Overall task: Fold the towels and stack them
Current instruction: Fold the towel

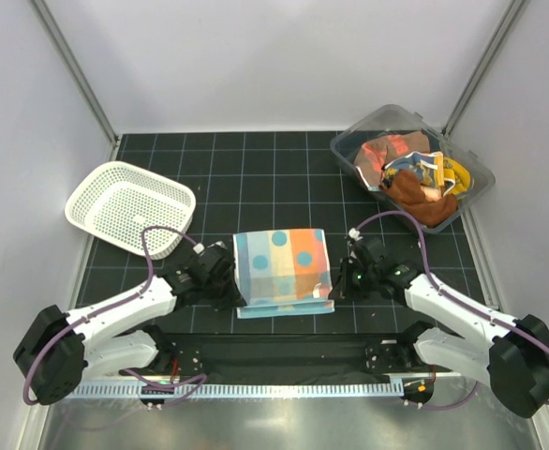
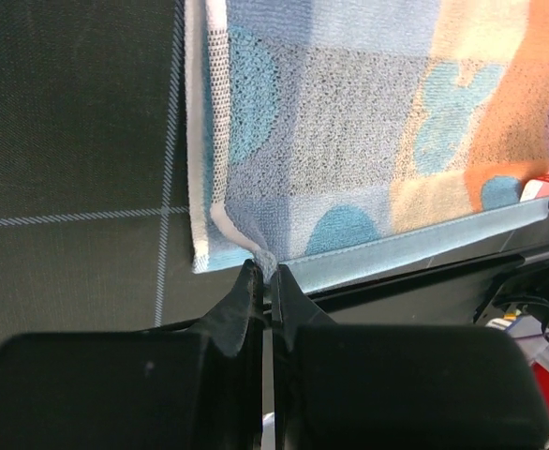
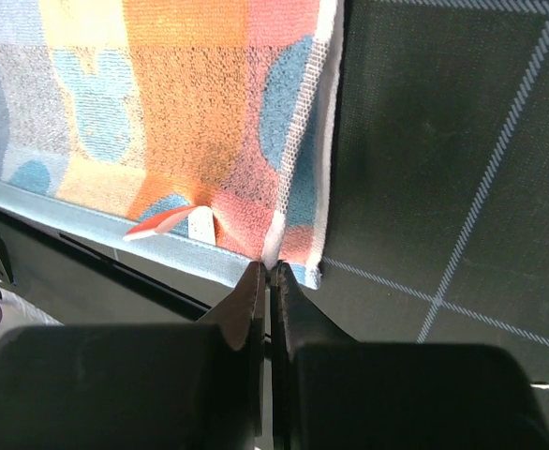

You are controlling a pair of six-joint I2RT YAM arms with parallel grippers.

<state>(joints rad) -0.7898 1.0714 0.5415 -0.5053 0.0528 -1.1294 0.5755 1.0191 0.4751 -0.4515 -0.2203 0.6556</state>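
Left wrist: left gripper [image 2: 265, 272] jaws pressed together, pinching the near-left corner of the spotted towel [image 2: 349, 141] | right wrist: right gripper [image 3: 267, 270] jaws pinching its near-right corner | top external: spotted towel folded flat on gridded mat [image 1: 256, 178] between the 2 arms | other towels [image 1: 415, 178] heaped in clear bin [image 1: 349, 142], far right | white basket [image 1: 89, 185] far left

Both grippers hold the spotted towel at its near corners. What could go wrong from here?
The left gripper and right gripper each pinch only a thin bit of the spotted towel at its near edge, so a corner may slip during the fold. The towel seems to lie in layers; lifting might take only the top one and undo it.
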